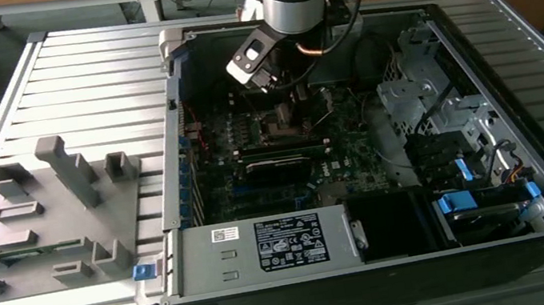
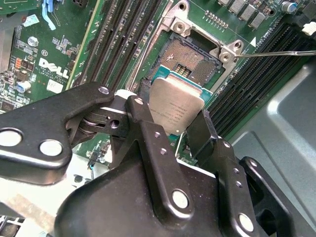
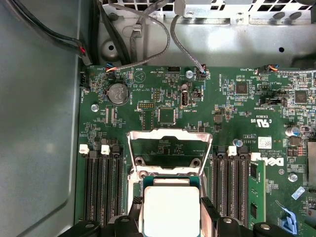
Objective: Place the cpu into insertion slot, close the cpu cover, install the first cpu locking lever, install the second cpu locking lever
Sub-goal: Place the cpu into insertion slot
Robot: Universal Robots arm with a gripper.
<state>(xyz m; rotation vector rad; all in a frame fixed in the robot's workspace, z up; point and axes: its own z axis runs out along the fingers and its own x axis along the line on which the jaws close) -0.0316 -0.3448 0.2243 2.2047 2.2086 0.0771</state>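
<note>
Claw (image 2: 173,117) is clamped on the cpu (image 2: 174,106), with a black finger (image 2: 143,118) against each side edge. I see the chip tilted, hanging just above the insertion slot (image 2: 190,57), whose dark contact field lies bare.

The chip's silver lid carries faint grey print, too fine for me to make out. The green board has white lettering (image 2: 52,66), and a white printed label (image 1: 291,243) sits on the grey box at the case's near edge.

In the first wrist view the cpu cover (image 3: 170,133) stands raised beyond the chip. Black memory slots (image 3: 101,187) run close along both sides of the socket, so side room is tight. A thin metal rod (image 2: 276,53) juts out beside one socket corner.

In the exterior view the arm reaches down into the open computer case (image 1: 484,129) on the slatted tabletop (image 1: 77,76). A grey fixture (image 1: 46,227) lies well apart at the exterior view's left.
</note>
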